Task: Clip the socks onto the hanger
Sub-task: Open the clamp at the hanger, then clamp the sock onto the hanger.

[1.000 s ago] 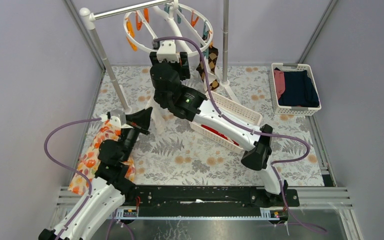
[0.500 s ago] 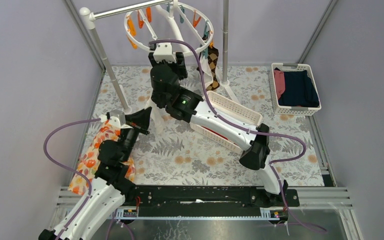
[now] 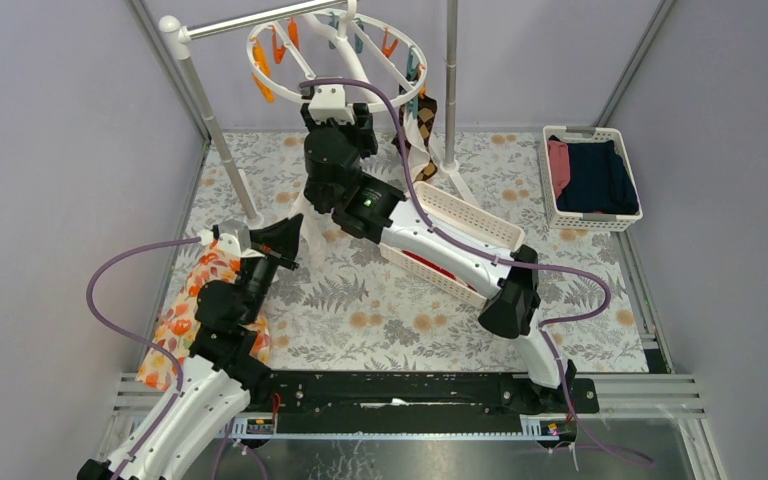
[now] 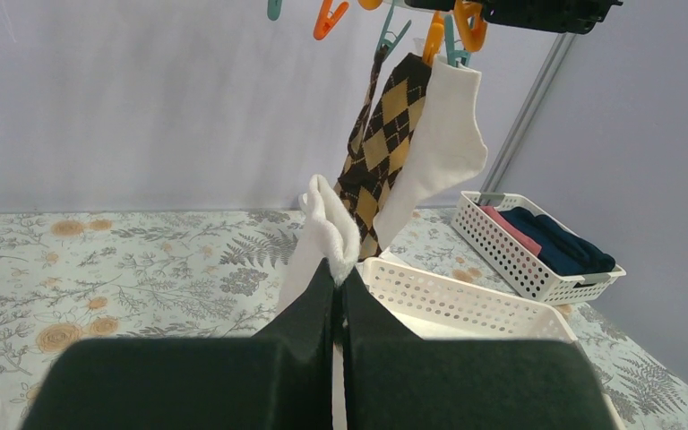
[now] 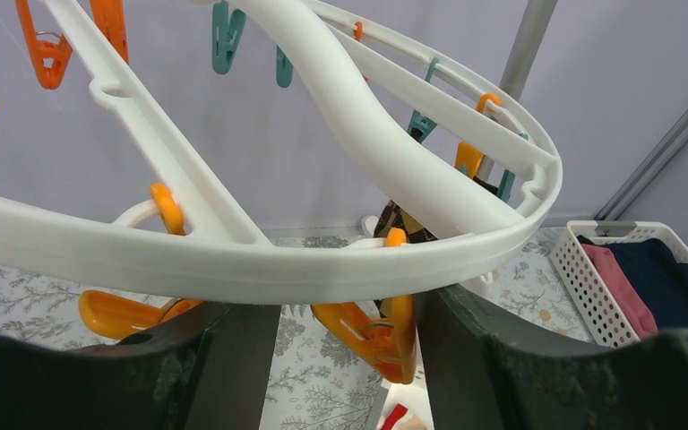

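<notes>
Right gripper (image 5: 340, 358) has edged up to the hanger (image 5: 394, 170), open just below its rim at an orange pin (image 5: 372, 336); left gripper (image 4: 338, 291), below the hanger, clenches a sock (image 4: 330, 224).

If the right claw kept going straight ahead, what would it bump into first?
Probably the orange clothespin hanging between the open fingers of the right gripper, just under the hanger rim. Depth is hard to judge.
</notes>
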You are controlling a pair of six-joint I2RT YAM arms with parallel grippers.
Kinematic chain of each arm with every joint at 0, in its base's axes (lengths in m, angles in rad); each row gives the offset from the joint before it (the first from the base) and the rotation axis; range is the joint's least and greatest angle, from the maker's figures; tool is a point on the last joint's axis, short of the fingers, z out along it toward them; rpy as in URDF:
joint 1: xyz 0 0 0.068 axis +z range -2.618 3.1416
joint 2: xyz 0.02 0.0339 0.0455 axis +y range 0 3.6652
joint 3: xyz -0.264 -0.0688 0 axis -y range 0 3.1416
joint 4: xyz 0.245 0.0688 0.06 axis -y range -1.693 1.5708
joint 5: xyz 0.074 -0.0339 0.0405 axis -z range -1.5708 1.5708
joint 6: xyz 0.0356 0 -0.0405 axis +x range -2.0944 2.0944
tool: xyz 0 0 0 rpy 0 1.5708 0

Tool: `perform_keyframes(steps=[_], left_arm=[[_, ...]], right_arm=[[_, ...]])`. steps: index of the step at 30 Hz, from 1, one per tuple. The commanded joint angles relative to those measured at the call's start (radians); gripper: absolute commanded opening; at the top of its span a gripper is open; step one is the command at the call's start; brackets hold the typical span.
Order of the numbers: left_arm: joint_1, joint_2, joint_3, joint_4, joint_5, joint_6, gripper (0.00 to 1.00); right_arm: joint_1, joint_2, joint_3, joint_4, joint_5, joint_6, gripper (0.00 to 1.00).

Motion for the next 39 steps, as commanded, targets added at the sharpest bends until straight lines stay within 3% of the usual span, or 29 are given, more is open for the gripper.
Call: perform_keyframes(steps=[1,27,39], left_arm=[[-0.005,-0.01,-0.014,-0.001,-0.019,0.023,0.0],[-0.006,0.008,-0.009,0.018,0.03,0.008,0.0],[-0.005,0.101,-0.016,0.218,0.275,0.0,0.0]], right_arm=[[-0.011,-0.014,0.001,0.053,0.014,-0.016,0.61],[-0.01,-0.123,-0.103,-0.021,-0.066,0.134,0.26],[-0.01,-0.18,-0.156,-0.043,-0.109,0.204,0.2]])
